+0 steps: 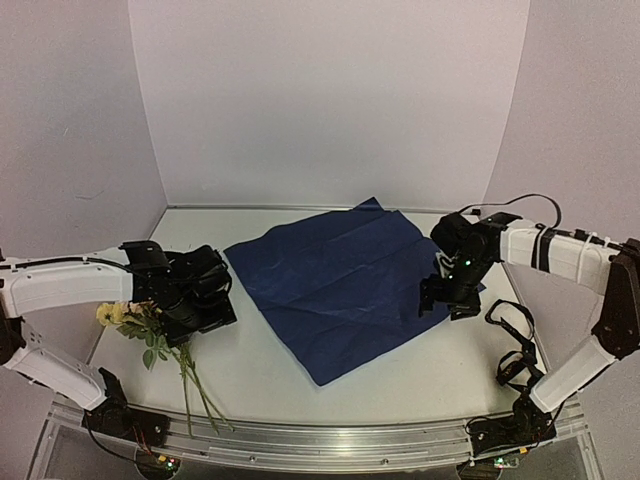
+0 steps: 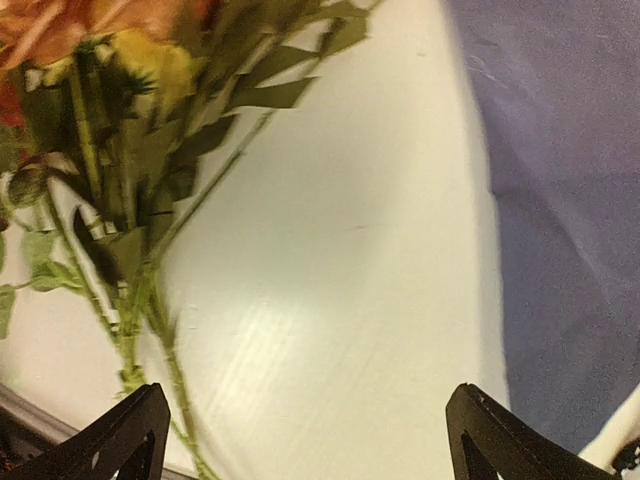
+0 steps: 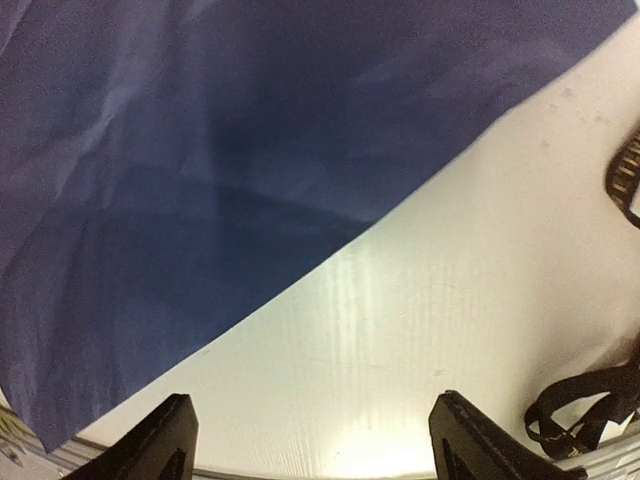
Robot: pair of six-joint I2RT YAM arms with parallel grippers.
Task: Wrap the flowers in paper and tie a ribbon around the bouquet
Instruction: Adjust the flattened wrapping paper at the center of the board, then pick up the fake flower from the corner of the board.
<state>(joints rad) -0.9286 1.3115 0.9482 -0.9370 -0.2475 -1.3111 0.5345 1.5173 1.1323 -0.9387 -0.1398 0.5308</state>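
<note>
Top and wrist views. The paper (image 1: 340,280) lies flat at the table's (image 1: 400,390) centre, dark blue side up. The flowers (image 1: 135,320) lie at the near left, stems pointing toward the near edge. The ribbon (image 3: 624,178) lies loose at the near right. The left gripper (image 2: 308,440), jaws wide and empty, hangs between flowers and paper. The right gripper (image 3: 315,445), also spread and empty, hangs over the paper's right edge.

Open table (image 1: 250,375) lies between the flowers (image 1: 148,325) and paper (image 1: 345,285); the ribbon (image 1: 510,370) crowds the right side
</note>
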